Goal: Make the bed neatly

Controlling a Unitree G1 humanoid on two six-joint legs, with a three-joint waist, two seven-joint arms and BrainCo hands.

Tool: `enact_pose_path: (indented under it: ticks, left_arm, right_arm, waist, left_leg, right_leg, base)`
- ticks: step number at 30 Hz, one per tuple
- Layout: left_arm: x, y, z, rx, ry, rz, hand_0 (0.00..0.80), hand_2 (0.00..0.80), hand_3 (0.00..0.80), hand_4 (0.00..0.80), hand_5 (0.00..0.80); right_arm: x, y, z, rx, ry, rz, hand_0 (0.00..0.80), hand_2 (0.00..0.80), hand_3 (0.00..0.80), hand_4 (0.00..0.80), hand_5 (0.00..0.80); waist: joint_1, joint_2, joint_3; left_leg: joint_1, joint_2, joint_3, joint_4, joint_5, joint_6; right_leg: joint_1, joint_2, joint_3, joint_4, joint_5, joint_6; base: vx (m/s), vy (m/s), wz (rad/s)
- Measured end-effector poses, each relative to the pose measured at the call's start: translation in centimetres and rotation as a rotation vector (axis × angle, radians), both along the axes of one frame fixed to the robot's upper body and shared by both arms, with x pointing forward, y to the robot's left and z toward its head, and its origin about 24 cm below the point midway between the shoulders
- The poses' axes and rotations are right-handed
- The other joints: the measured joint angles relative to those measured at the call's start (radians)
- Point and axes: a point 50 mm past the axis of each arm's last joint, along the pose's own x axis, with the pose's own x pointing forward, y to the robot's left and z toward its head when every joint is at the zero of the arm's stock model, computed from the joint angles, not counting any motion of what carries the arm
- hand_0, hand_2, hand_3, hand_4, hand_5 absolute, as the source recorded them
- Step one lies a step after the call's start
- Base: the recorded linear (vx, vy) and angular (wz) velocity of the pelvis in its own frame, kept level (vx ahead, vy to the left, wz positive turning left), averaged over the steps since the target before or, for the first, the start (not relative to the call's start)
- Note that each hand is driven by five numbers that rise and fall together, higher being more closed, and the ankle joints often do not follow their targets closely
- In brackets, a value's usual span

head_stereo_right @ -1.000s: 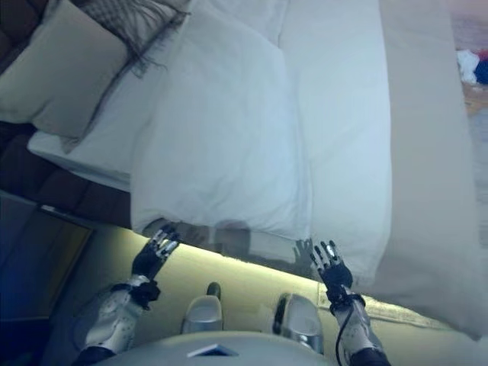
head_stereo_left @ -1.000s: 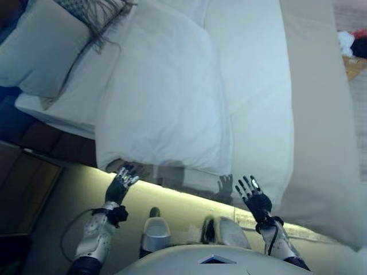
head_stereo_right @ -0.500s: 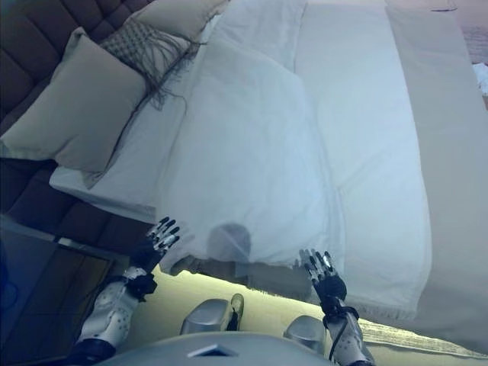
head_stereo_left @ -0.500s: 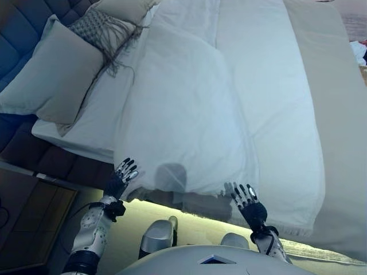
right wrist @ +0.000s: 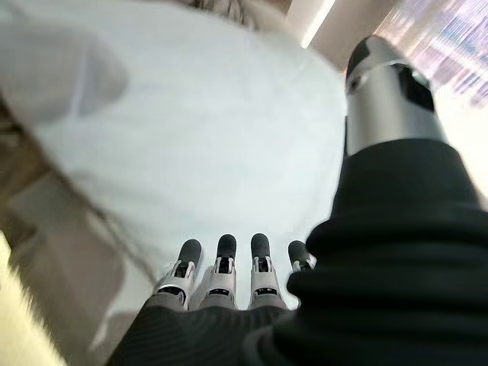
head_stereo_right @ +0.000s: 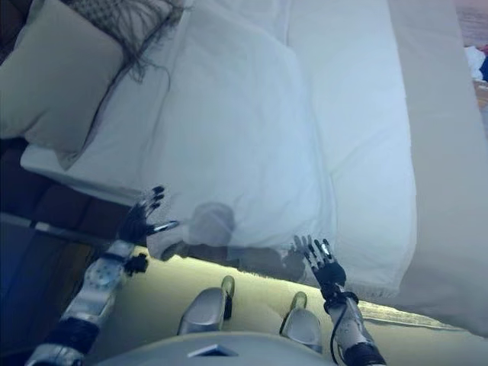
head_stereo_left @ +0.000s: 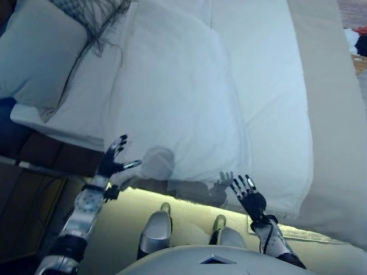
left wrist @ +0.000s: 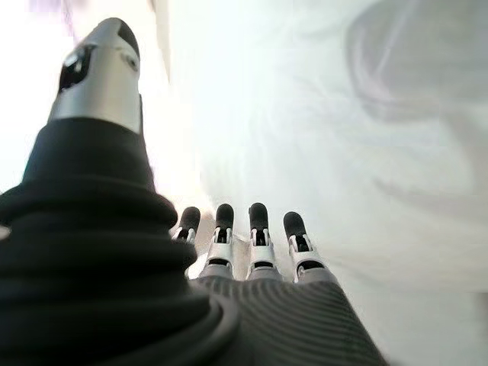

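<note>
A white duvet (head_stereo_left: pixel 178 103) lies folded back over the bed, its near edge hanging over the bed's side. A white sheet (head_stereo_left: pixel 264 86) and a beige cover (head_stereo_left: pixel 330 114) lie to its right. My left hand (head_stereo_left: pixel 112 157) is open, fingers spread, just beside the duvet's near left corner, apart from it. My right hand (head_stereo_left: pixel 248 195) is open, fingers spread, just below the duvet's near right edge. The left wrist view shows straight fingers (left wrist: pixel 258 229) before the white cloth (left wrist: pixel 328 137). The right wrist view shows straight fingers (right wrist: pixel 221 263) before the duvet (right wrist: pixel 191 145).
A large beige pillow (head_stereo_left: pixel 34 54) lies at the bed's head on the left, with a fringed patterned cushion (head_stereo_left: pixel 94 14) behind it. A dark wooden bedside unit (head_stereo_left: pixel 23 195) stands at lower left. A lit strip (head_stereo_left: pixel 189 209) runs under the bed's side. Coloured items (head_stereo_left: pixel 355 43) lie on the floor, far right.
My left hand has risen and moved left, up to the duvet's near left corner. My right hand has stayed near the duvet's right edge. The camera has shifted.
</note>
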Motion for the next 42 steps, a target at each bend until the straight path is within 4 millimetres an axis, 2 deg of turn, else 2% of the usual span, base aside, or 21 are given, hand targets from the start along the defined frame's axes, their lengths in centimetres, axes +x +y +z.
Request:
enact_pose_path:
  ticks: [2, 5, 7, 8, 10, 13, 17, 21, 28, 33, 42]
  left_arm:
    - [1.4, -1.0, 0.9, 0.145, -0.127, 0.002, 0.0, 0.0, 0.0, 0.0, 0.0]
    - [2.6, -1.8, 1.8, 0.379, -0.327, 0.057, 0.0, 0.0, 0.0, 0.0, 0.0]
    - [3.2, -1.4, 2.2, 0.509, -0.424, 0.119, 0.0, 0.0, 0.0, 0.0, 0.0]
    - [3.3, -0.9, 2.2, 0.563, -0.452, 0.159, 0.0, 0.0, 0.0, 0.0, 0.0]
    - [3.9, -0.6, 2.5, 0.657, -0.503, 0.205, 0.0, 0.0, 0.0, 0.0, 0.0]
    - [5.3, 0.2, 3.7, 0.761, -0.581, 0.297, 0.0, 0.0, 0.0, 0.0, 0.0]
    - [5.6, 2.1, 3.2, 0.857, -0.563, 0.414, 0.0, 0.0, 0.0, 0.0, 0.0]
    - [5.4, 2.7, 2.9, 0.922, -0.57, 0.454, 0.0, 0.0, 0.0, 0.0, 0.0]
    - [5.4, 4.4, 2.7, 0.983, -0.542, 0.53, 0.0, 0.0, 0.0, 0.0, 0.0]
    - [5.4, 5.9, 2.2, 1.014, -0.458, 0.589, 0.0, 0.0, 0.0, 0.0, 0.0]
    - [7.1, 6.0, 3.4, 1.009, -0.386, 0.618, 0.0, 0.0, 0.0, 0.0, 0.0]
  right_arm:
    - [1.1, -0.2, 0.5, 0.014, -0.036, -0.023, 0.0, 0.0, 0.0, 0.0, 0.0]
    - [2.1, -0.4, 1.5, 0.019, -0.092, -0.048, 0.0, 0.0, 0.0, 0.0, 0.0]
    - [2.5, -0.2, 2.0, 0.02, -0.118, -0.036, 0.0, 0.0, 0.0, 0.0, 0.0]
    - [3.0, -0.1, 2.5, 0.021, -0.144, -0.027, 0.0, 0.0, 0.0, 0.0, 0.0]
    - [3.3, 0.0, 3.0, 0.023, -0.172, -0.021, 0.0, 0.0, 0.0, 0.0, 0.0]
    - [3.3, 0.2, 3.4, 0.043, -0.209, -0.022, 0.0, 0.0, 0.0, 0.0, 0.0]
    - [3.8, 0.3, 4.0, 0.055, -0.272, -0.035, 0.0, 0.0, 0.0, 0.0, 0.0]
    - [4.2, 0.3, 4.6, 0.041, -0.328, -0.031, 0.0, 0.0, 0.0, 0.0, 0.0]
    - [5.5, 1.2, 5.5, 0.044, -0.389, 0.013, 0.0, 0.0, 0.0, 0.0, 0.0]
    - [6.2, 1.7, 6.0, 0.037, -0.417, 0.031, 0.0, 0.0, 0.0, 0.0, 0.0]
    - [8.2, 2.1, 8.1, 0.02, -0.506, 0.018, 0.0, 0.0, 0.0, 0.0, 0.0]
  waist:
    - [-0.036, -0.021, 0.053]
    - [-0.076, -0.039, 0.122]
    - [-0.088, -0.046, 0.161]
    - [-0.08, -0.049, 0.182]
    - [-0.116, -0.048, 0.228]
    - [-0.118, -0.066, 0.259]
    - [-0.119, -0.089, 0.275]
    - [-0.117, -0.102, 0.284]
    - [-0.116, -0.102, 0.287]
    - [-0.117, -0.097, 0.292]
    - [-0.118, -0.095, 0.306]
  left_leg:
    - [-0.046, 0.018, 0.018, 0.02, 0.01, 0.0]
    - [-0.101, 0.016, 0.021, 0.07, 0.001, -0.001]
    - [-0.132, 0.006, -0.004, 0.126, -0.033, -0.005]
    - [-0.147, 0.007, -0.026, 0.154, -0.057, -0.01]
    - [-0.173, 0.004, -0.023, 0.183, -0.075, 0.001]
    - [-0.225, 0.0, -0.029, 0.198, -0.074, 0.005]
    - [-0.256, -0.004, -0.031, 0.193, -0.071, 0.006]
    - [-0.259, -0.012, -0.03, 0.18, -0.066, 0.008]
    - [-0.253, -0.02, -0.032, 0.16, -0.059, 0.01]
    - [-0.253, -0.029, -0.034, 0.152, -0.047, 0.01]
    - [-0.338, -0.043, -0.03, 0.154, -0.035, 0.016]
  right_leg:
    - [-0.041, 0.001, -0.016, 0.019, 0.016, -0.018]
    - [-0.103, -0.006, 0.0, 0.042, 0.031, -0.022]
    - [-0.15, 0.0, 0.047, 0.054, 0.049, -0.023]
    - [-0.173, 0.004, 0.075, 0.063, 0.059, -0.019]
    - [-0.185, -0.005, 0.076, 0.073, 0.074, -0.01]
    - [-0.234, -0.008, 0.075, 0.082, 0.079, -0.008]
    - [-0.267, -0.01, 0.074, 0.08, 0.082, -0.008]
    - [-0.273, -0.019, 0.072, 0.079, 0.08, -0.004]
    - [-0.273, -0.027, 0.066, 0.076, 0.074, -0.002]
    - [-0.282, -0.034, 0.065, 0.084, 0.073, -0.002]
    - [-0.381, -0.047, 0.079, 0.11, 0.077, 0.001]
  base:
    - [-0.112, 0.04, -0.03]
    - [-0.112, 0.09, -0.29]
    - [-0.108, 0.12, -0.72]
    - [-0.078, 0.101, -0.78]
    - [-0.1, 0.074, -0.28]
    - [-0.121, 0.068, 0.03]
    - [-0.059, 0.079, 0.0]
    - [-0.012, 0.068, 0.03]
    - [0.022, 0.052, 0.03]
    - [-0.043, 0.085, 0.03]
    - [-0.041, 0.061, -0.01]
